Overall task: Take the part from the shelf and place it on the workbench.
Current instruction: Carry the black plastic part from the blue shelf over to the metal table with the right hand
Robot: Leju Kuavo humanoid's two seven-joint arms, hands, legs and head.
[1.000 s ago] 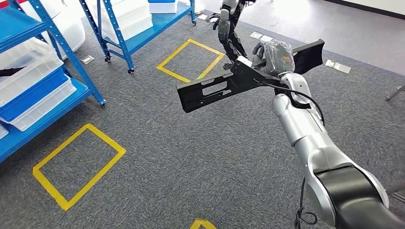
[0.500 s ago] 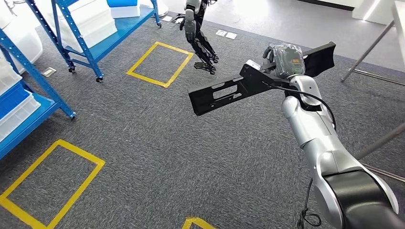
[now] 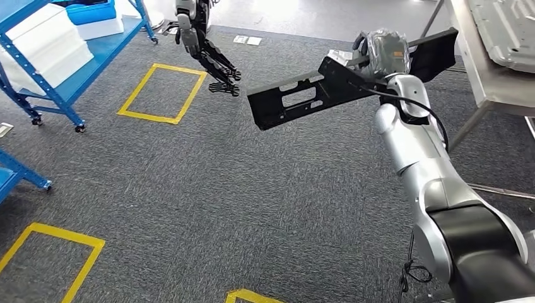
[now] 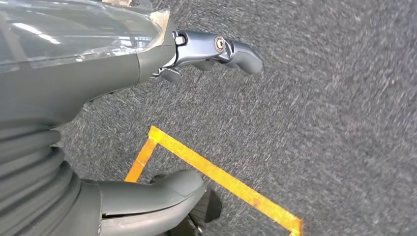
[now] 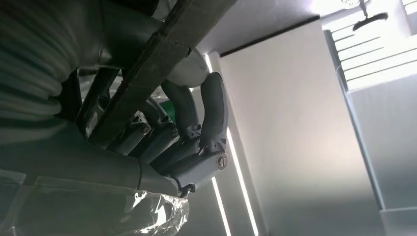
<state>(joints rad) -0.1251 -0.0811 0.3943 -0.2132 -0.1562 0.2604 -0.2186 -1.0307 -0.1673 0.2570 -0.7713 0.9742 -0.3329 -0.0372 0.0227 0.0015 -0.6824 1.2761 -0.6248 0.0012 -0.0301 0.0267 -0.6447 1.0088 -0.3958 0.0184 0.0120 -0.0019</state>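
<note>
My right hand [image 3: 385, 50] grips a long black flat part [image 3: 296, 98] with cut-out slots and holds it raised in front of me, stretching out to the left of the hand. In the right wrist view the dark fingers [image 5: 196, 132] wrap around the part's edge [image 5: 157, 69]. The grey metal workbench [image 3: 470, 44] stands at the far right, just beyond the hand. My left hand [image 4: 74, 73] hangs over the grey carpet with thumb and fingers apart, holding nothing.
Blue shelving [image 3: 57, 76] with white bins stands on wheels at the far left. Another humanoid robot [image 3: 205, 44] stands on the carpet ahead. Yellow tape squares [image 3: 163, 93] mark the floor. A grey metal sheet [image 3: 511, 25] lies on the workbench.
The whole view has swung to the right: the shelves slid off to the left and the workbench came into view. The part stays gripped in my raised right hand.
</note>
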